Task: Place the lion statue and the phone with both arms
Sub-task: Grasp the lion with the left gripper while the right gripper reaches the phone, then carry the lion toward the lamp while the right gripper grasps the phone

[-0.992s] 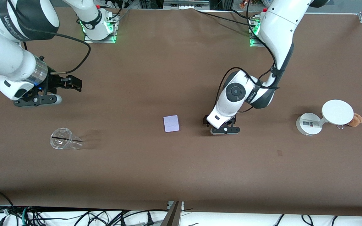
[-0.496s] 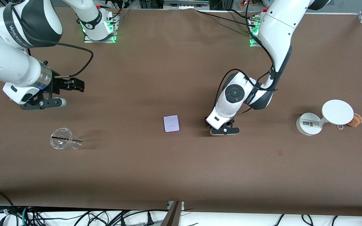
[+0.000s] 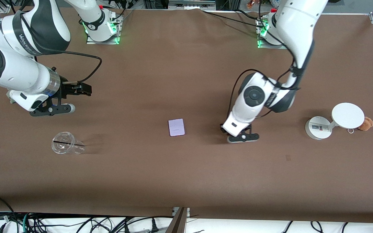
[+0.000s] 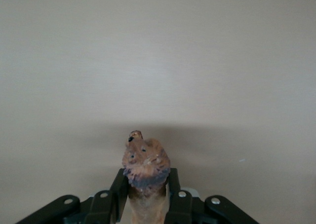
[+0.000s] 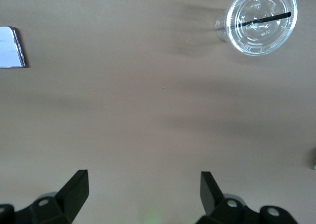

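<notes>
The phone, a pale lavender slab, lies flat near the middle of the table; its edge also shows in the right wrist view. My left gripper is low over the table between the phone and the white stand. In the left wrist view the left gripper is shut on the lion statue, whose brown-orange head sticks out past the fingers. In the front view the statue is hidden under the wrist. My right gripper hangs open and empty over bare table toward the right arm's end, with its fingers wide apart in the right wrist view.
A clear plastic cup with a dark straw lies nearer the front camera than the right gripper; it also shows in the right wrist view. A white round-based stand with a disc and a tan plush sit toward the left arm's end.
My left gripper has moved toward the left arm's end with the lion statue in it. My right gripper has moved a little lower. The phone has not moved.
</notes>
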`<action>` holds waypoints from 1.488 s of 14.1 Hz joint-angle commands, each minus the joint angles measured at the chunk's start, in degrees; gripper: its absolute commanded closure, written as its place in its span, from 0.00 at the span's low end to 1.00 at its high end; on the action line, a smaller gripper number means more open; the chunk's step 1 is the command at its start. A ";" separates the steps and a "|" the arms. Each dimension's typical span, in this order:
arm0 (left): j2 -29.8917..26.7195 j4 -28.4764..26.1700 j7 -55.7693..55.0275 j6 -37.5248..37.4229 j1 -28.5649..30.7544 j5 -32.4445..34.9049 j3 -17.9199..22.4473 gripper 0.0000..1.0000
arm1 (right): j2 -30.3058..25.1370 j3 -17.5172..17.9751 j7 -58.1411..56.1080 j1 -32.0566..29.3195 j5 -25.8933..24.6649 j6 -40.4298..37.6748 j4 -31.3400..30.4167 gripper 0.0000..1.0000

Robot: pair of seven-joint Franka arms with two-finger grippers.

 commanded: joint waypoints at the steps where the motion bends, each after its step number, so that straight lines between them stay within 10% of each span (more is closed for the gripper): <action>1: -3.72 -1.83 6.08 -3.42 4.54 1.06 -0.34 1.00 | 0.50 0.15 -0.61 1.29 2.28 1.07 1.71 0.00; 9: -7.50 -9.31 29.56 -2.90 25.80 0.98 -0.87 1.00 | 19.12 0.06 15.89 18.60 4.04 12.18 16.66 0.00; 21: -8.03 -19.94 27.37 11.16 29.51 1.06 -0.69 1.00 | 38.47 -0.91 28.55 29.42 -3.33 38.94 17.27 0.00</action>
